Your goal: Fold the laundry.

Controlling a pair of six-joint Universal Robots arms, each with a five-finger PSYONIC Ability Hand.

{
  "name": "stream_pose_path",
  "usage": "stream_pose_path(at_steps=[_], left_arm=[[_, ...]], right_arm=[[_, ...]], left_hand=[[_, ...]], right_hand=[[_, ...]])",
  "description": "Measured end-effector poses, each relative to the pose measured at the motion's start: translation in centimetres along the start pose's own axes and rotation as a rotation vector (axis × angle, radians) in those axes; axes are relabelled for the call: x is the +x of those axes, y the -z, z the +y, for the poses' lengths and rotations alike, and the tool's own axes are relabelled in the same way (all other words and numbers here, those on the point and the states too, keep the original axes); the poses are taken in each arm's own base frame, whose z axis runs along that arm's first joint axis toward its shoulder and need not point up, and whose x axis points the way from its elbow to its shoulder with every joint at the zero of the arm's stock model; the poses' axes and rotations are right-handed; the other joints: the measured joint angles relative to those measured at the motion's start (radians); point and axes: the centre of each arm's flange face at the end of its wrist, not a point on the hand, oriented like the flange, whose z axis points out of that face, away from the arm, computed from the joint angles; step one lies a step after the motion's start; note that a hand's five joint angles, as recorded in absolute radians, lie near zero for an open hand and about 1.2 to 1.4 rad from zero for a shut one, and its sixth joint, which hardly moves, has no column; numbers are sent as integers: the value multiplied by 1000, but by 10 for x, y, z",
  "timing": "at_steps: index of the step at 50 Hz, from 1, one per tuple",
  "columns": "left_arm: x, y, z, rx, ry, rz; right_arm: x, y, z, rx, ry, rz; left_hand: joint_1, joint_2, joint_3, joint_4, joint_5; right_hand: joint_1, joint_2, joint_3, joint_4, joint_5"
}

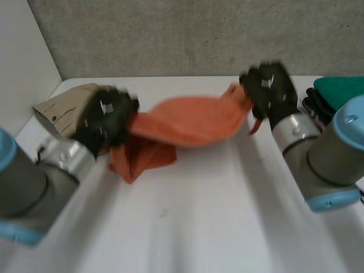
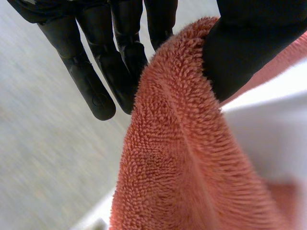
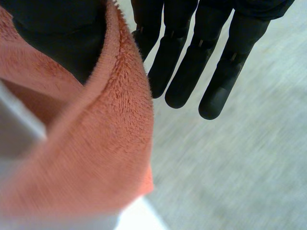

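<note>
At the far left of the table [image 1: 199, 222] lies a tan bundle [image 1: 62, 105], just behind the left hand [image 1: 105, 119]. That hand has the left end of the orange towel [image 1: 193, 122] pinched: in its wrist view the thumb [image 2: 244, 52] presses the terry edge against the straight fingers [image 2: 96, 81].

From there the towel hangs across to the other hand, lifted off the table and sagging a little in the middle. A loose part below the left hand droops down and rests crumpled on the table.

The right hand [image 1: 267, 91] has the right end clamped the same way, with the thumb [image 3: 57, 33] on one side of the cloth and the fingers [image 3: 187, 72] straight on the other. Past it, at the right edge, sits a green pile [image 1: 341, 91] of folded things.

The towel looks light, soft and thick-piled. I'd judge it won't slip easily from a pinch, but it will flop and bunch wherever it isn't held taut. The hanging part shows that.

The hems and corners look the best places to take it, since they would give a straight line to fold along. The drooping part probably needs pulling flat before any crease will lie true.
</note>
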Motion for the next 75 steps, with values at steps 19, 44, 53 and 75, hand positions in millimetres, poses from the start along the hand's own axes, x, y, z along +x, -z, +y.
stream_pose_path(at_steps=[19, 44, 53, 75], left_arm=[[0, 65, 5, -405, 78, 62], [-84, 40, 66, -467, 224, 48], [-77, 40, 92, -472, 217, 64], [-61, 15, 123, -457, 141, 104]], right_arm=[[-4, 22, 71, -328, 43, -68], [2, 24, 76, -347, 6, -44], [0, 25, 79, -353, 8, -49], [2, 26, 83, -367, 9, -35]], left_hand=[[-767, -808, -799, -820, -782], [-519, -550, -542, -549, -512], [-523, -552, -545, -556, -518], [-515, -540, -536, -548, -506]], right_hand=[[0, 0, 0, 0, 0], [0, 0, 0, 0, 0], [0, 0, 0, 0, 0], [0, 0, 0, 0, 0]])
